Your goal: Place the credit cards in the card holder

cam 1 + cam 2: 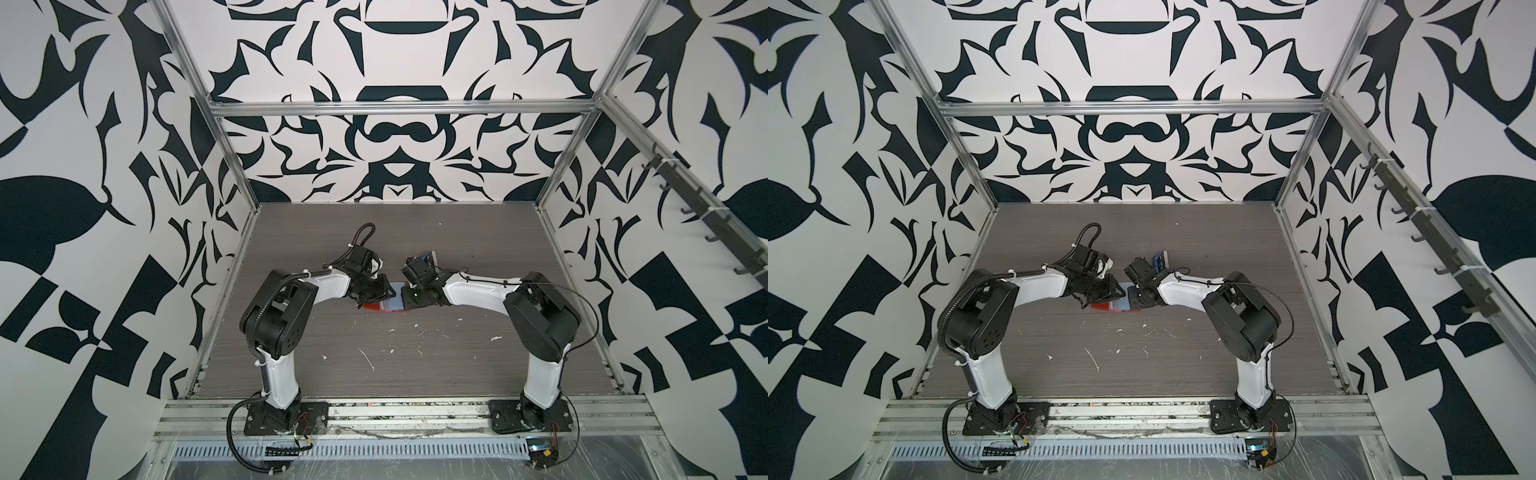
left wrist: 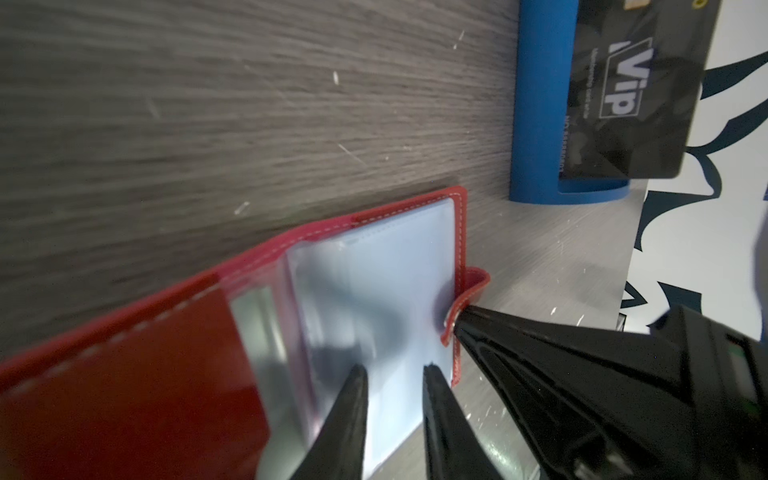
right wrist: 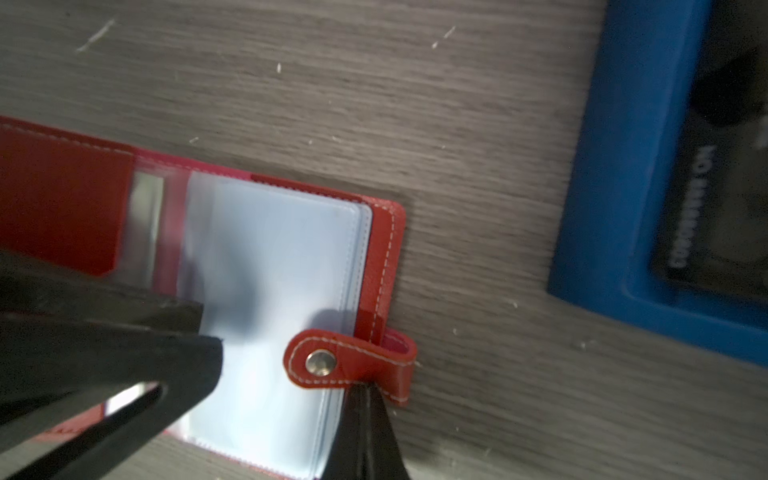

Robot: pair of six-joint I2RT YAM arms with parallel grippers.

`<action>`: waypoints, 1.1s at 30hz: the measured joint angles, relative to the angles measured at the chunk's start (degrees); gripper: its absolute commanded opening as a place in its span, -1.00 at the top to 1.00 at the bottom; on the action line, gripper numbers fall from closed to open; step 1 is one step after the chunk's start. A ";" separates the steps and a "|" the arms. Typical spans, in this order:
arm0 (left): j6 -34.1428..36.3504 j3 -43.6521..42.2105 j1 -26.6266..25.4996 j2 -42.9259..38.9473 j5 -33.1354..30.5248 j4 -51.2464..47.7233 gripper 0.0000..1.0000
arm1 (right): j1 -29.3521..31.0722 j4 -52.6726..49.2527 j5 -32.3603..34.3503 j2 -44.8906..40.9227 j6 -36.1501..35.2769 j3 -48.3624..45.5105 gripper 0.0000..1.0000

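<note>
The red card holder point(image 1: 372, 307) point(image 1: 1100, 307) lies open on the table, its clear pockets facing up. The light blue top pocket lies flat and empty. My left gripper point(image 2: 395, 370) hovers over that pocket, jaws slightly open, with only the blue surface showing between them. My right gripper point(image 3: 361, 388) is shut, and its tip presses against the holder's snap strap point(image 3: 353, 357) point(image 2: 471, 291). A dark credit card point(image 2: 623, 91) point(image 3: 706, 208) stands in the blue rack point(image 2: 540, 104) point(image 3: 623, 166).
The blue rack point(image 1: 428, 257) point(image 1: 1160, 259) stands just behind the right wrist, close to the holder. Both arms meet near the table's middle. White flecks mark the wood-grain table point(image 1: 374, 357). Metal frame rails and patterned walls enclose it.
</note>
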 measured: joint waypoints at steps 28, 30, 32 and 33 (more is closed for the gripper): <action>-0.20 -1.90 -0.20 -3.78 -4.94 -0.31 1.00 | -0.02 1.27 0.94 -9.35 0.24 -3.39 1.00; -0.20 -2.19 -0.20 -4.11 -5.27 -0.31 1.00 | 0.00 1.57 -0.57 -8.74 0.26 -3.39 1.00; -0.20 -2.54 -0.20 -4.50 -5.44 -0.24 1.00 | 0.02 2.19 -2.21 -7.58 0.28 -3.39 1.00; -0.20 -2.69 -0.20 -4.66 -5.46 -0.26 1.00 | 0.02 2.47 -2.97 -6.82 0.31 -3.37 1.00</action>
